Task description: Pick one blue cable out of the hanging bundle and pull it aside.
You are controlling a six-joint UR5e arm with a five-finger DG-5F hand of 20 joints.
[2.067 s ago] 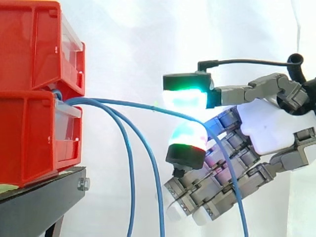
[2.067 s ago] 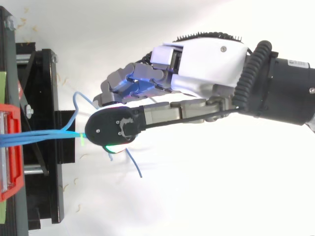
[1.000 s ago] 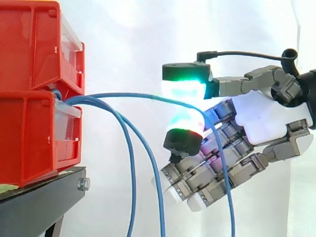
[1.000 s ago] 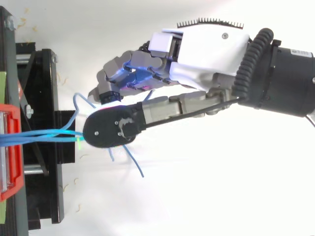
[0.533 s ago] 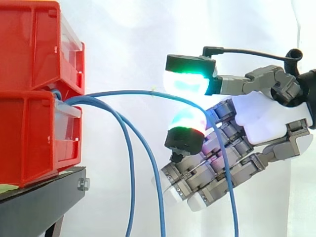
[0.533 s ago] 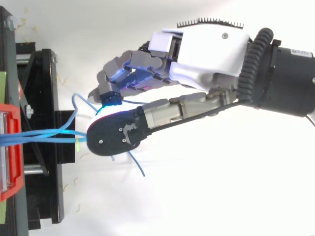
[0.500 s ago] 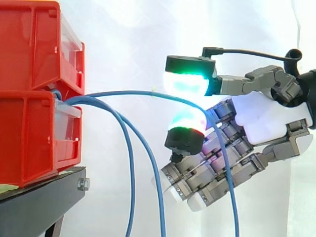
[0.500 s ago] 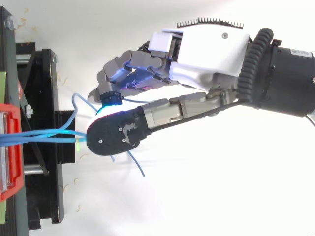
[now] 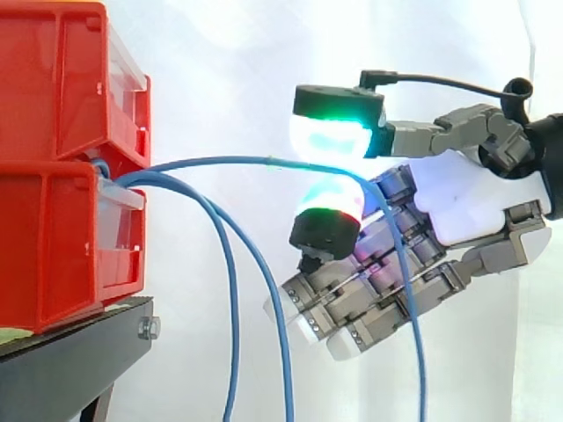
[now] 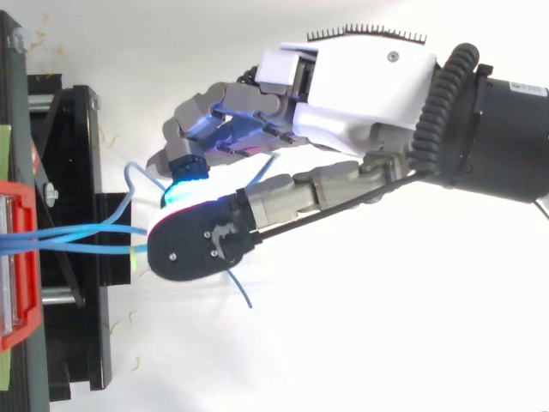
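Three blue cables come out between the two stacked red bins. Two of them hang straight down in front of the stand. The third blue cable stretches out level to the right, away from the others, then drops over the curled fingers. My hand comes in from the right, level with the bins. Its green-glowing thumb pad sits above a finger pad, with this cable pinched between them. From above, the hand reaches left and the cables run into it from the bin.
The red bins rest on a black stand at the left, seen from above as a black frame. A white curtain lies behind. Loose ends of blue cable trail under the hand in the top view.
The hand has risen a little and tilted, lifting the held cable higher than the two hanging ones. The thumb pad has risen with the hand.
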